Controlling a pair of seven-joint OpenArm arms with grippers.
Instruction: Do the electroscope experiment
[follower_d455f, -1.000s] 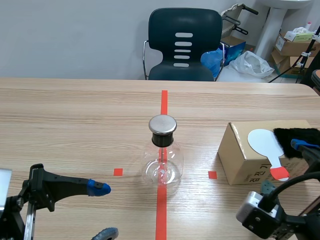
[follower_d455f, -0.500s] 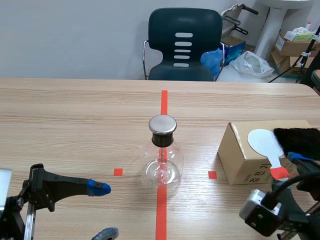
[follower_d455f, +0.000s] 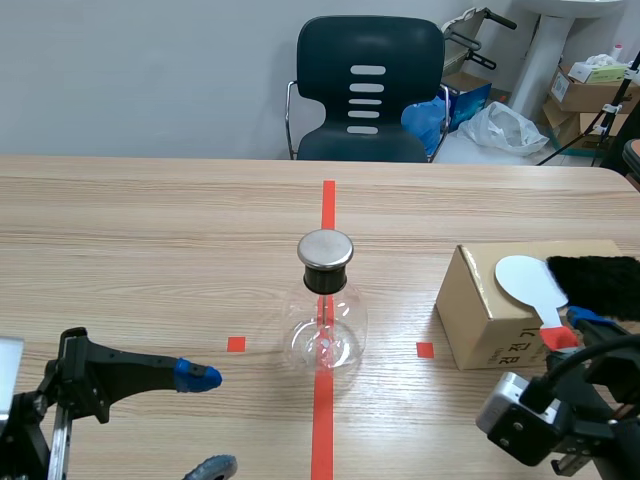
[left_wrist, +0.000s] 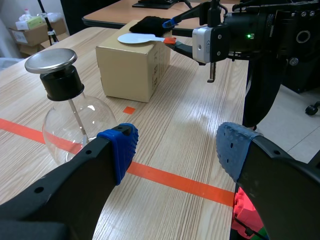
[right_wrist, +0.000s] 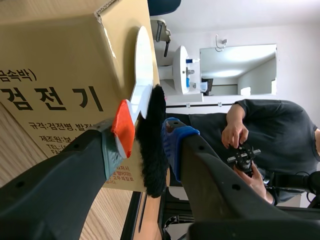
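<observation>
The electroscope, a round glass flask (follower_d455f: 325, 325) with a metal cap (follower_d455f: 326, 248), stands mid-table on the red line. At the right, a cardboard box (follower_d455f: 495, 325) carries a white paddle (follower_d455f: 527, 282) with a red handle (right_wrist: 123, 129) and a black fur cloth (follower_d455f: 600, 283). My right gripper (right_wrist: 142, 147) straddles that handle. One pad touches it and the blue pad (right_wrist: 175, 145) stands off by the fur, so the fingers are still apart. My left gripper (left_wrist: 175, 150) hangs open low at the near left, with the flask (left_wrist: 75, 125) ahead of it.
A dark chair (follower_d455f: 370, 85) stands beyond the table's far edge, with boxes and bags at the back right. A person (right_wrist: 260, 135) is standing behind the box in the right wrist view. The right arm (left_wrist: 240, 35) reaches over the box's near side.
My right gripper's fingers have narrowed around the paddle's red handle and the arm has shifted slightly. The left arm, flask and box have stayed put.
</observation>
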